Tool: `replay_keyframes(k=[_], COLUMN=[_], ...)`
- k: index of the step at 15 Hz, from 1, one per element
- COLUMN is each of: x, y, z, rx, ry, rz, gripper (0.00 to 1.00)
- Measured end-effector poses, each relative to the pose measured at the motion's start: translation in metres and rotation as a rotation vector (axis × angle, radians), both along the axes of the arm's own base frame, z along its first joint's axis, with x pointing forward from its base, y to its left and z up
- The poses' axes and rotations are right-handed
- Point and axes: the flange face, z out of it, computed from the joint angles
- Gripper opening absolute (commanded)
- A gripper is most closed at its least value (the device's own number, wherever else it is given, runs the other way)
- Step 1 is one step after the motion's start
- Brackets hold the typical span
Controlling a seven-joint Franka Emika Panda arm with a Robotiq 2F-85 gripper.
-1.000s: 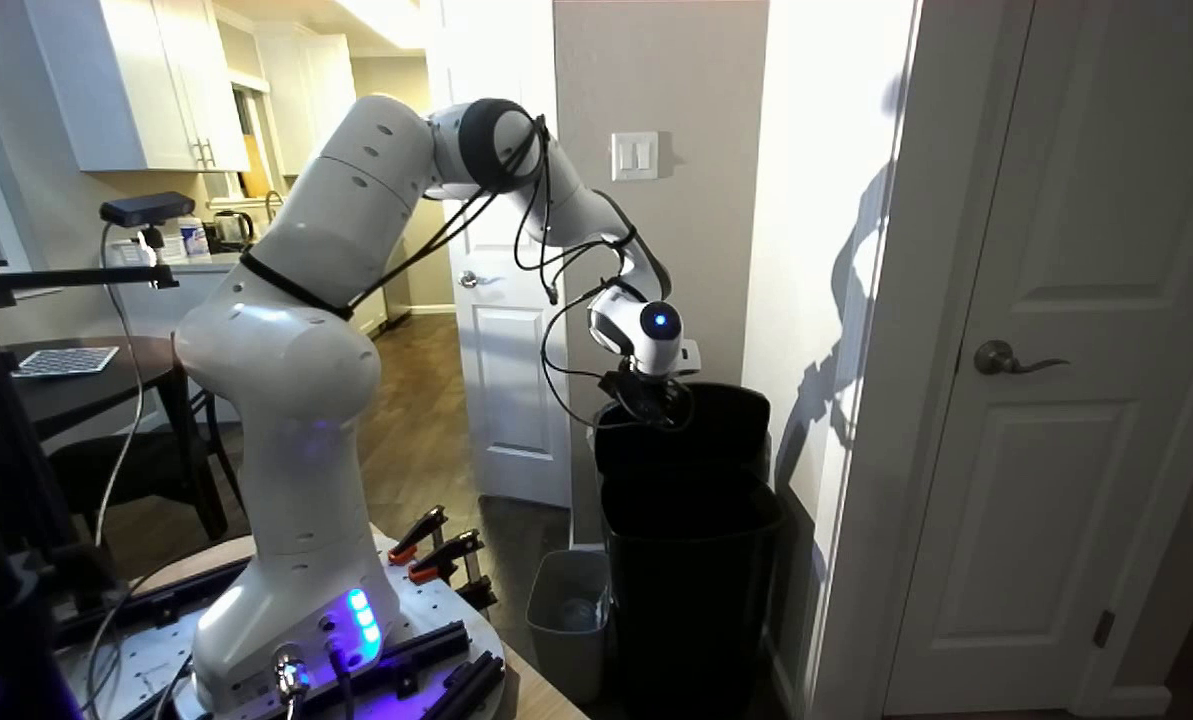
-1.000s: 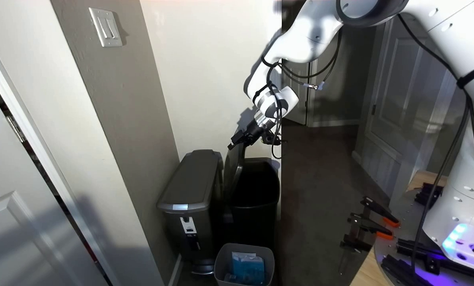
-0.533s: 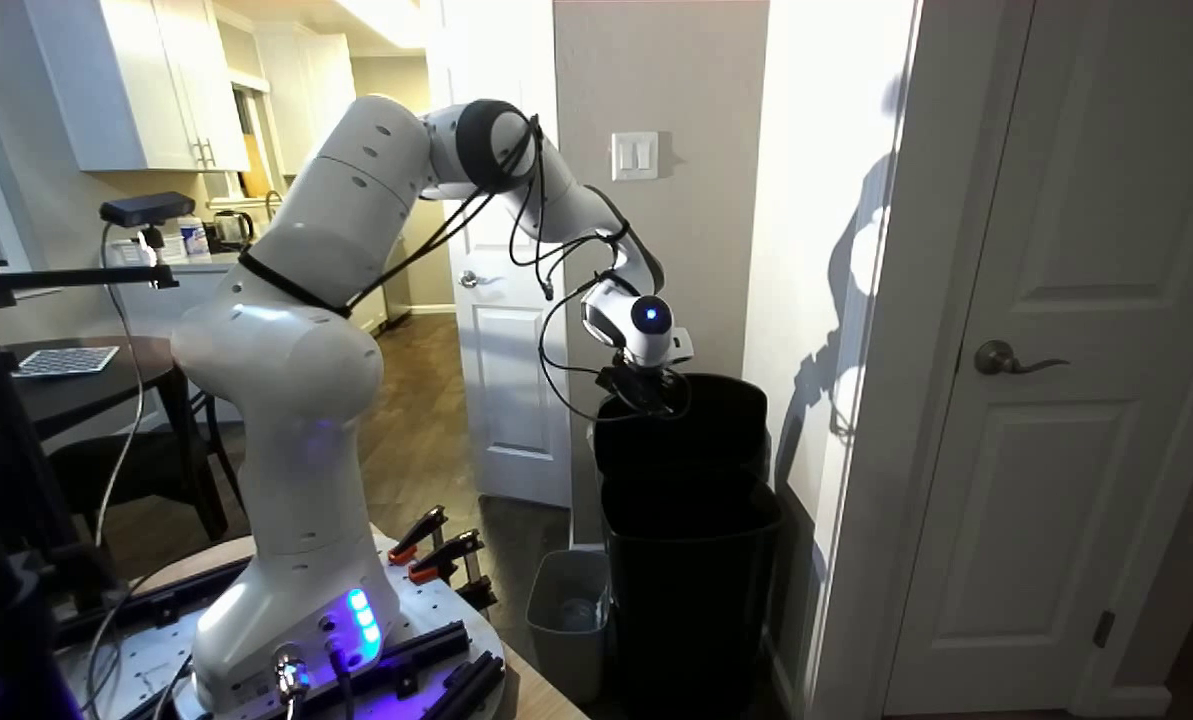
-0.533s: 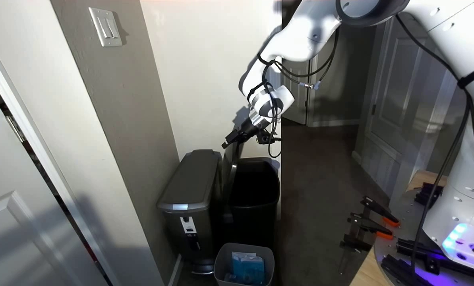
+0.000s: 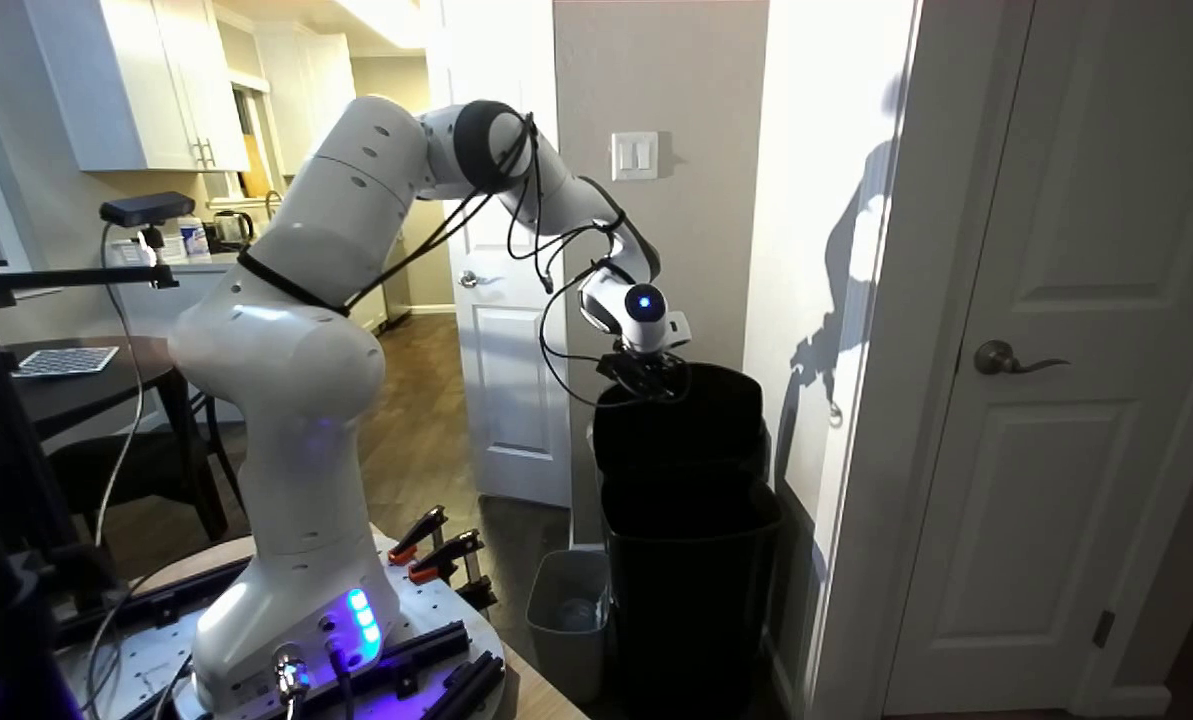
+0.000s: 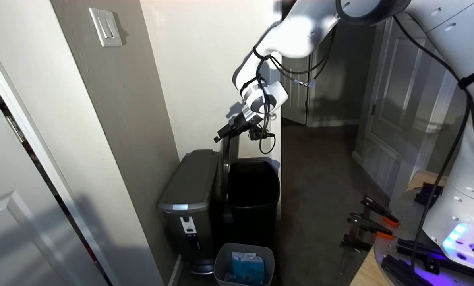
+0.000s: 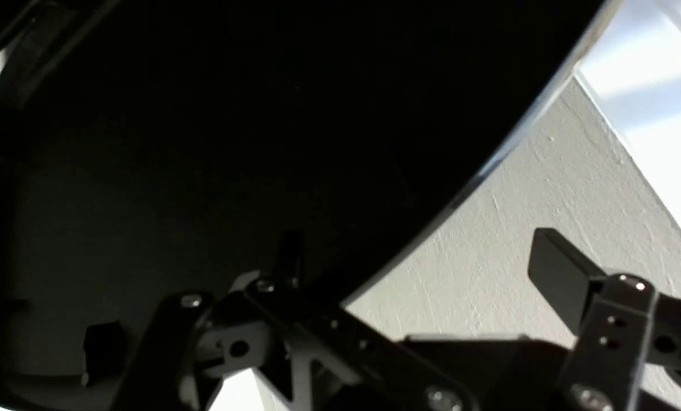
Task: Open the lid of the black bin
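Observation:
The black bin (image 5: 691, 610) stands by the wall, also in the other exterior view (image 6: 254, 226). Its lid (image 5: 721, 420) is swung up, standing nearly upright at the bin's side, and the dark opening shows. It is seen almost edge-on in an exterior view (image 6: 224, 167), and its dark inner face fills much of the wrist view (image 7: 203, 171). My gripper (image 7: 426, 260) is open, with wide-apart fingers. One finger overlaps the lid's inner face near its edge; the other is over bare wall. In both exterior views the gripper (image 5: 661, 375) (image 6: 221, 135) is at the lid's upper edge. Contact cannot be told for certain.
A dark grey bin (image 6: 191, 182) with a shut lid stands beside the lifted lid, against the wall. A small grey waste basket (image 6: 266, 254) with a blue packet stands in front. Clamps (image 5: 446, 550) sit at the robot's table edge. A white wall is close behind the wrist.
My gripper has moved upward and towards the dark grey bin. The lid has swung further back with it, from leaning to nearly upright.

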Motion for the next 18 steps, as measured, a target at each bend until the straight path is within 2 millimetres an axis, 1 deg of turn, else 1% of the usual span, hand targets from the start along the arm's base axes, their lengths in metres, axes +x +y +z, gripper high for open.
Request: replay_keyframes(k=[5, 7, 8, 11, 16, 18], x=[0.002, 0.002, 0.002, 0.003, 0.007, 0.007], y=[0.041, 0.051, 0.052, 0.046, 0.019, 0.016], z=[0.009, 0.010, 0.010, 0.009, 0.001, 0.001], rx=[-0.045, -0.060, -0.063, -0.042, 0.030, 0.034], ry=[-0.005, -0.007, -0.007, 0.009, 0.053, 0.053], rz=[0.001, 0.002, 0.003, -0.027, -0.091, -0.092], gripper=[1.00, 1.00, 1.00, 1.00, 1.00, 1.00])
